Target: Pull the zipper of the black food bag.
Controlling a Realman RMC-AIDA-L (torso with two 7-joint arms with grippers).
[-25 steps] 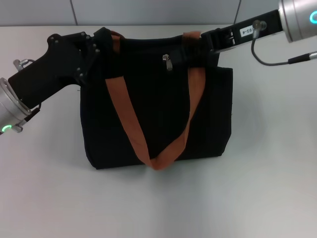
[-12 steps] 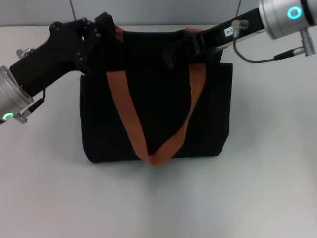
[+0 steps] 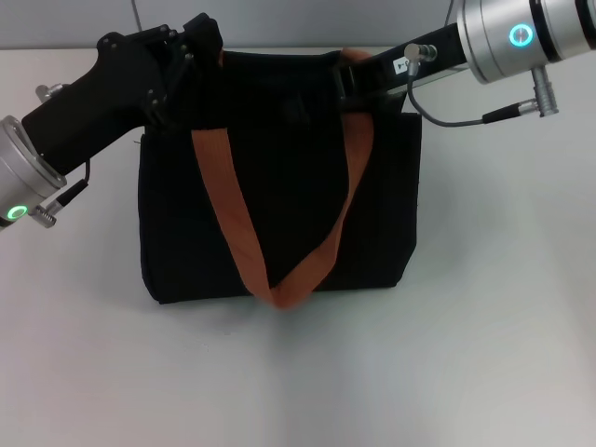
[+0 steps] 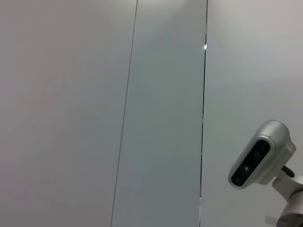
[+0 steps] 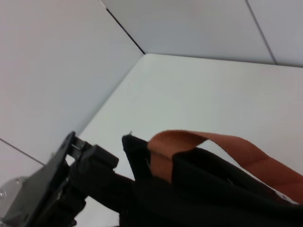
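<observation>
The black food bag [image 3: 298, 214] stands upright on the white table, its two orange-brown straps [image 3: 228, 205] crossing to a V near its bottom edge. My left gripper [image 3: 196, 47] is shut on the bag's far left top corner. The right wrist view shows the same left gripper [image 5: 102, 175] meeting the corner of the bag [image 5: 199, 189] under a strap [image 5: 199, 142]. My right gripper [image 3: 321, 88] reaches in from the right and lies on the bag's top edge near the middle. The zipper is hidden beneath it.
White table [image 3: 466, 354] extends in front of and to the right of the bag. A grey panelled wall runs behind the table's far edge. The left wrist view shows only wall panels and a mounted grey camera [image 4: 258, 158].
My right gripper slid left along the bag's top edge and now covers the silver pull tab seen a second ago. The bag shifted slightly left and my left gripper rose slightly.
</observation>
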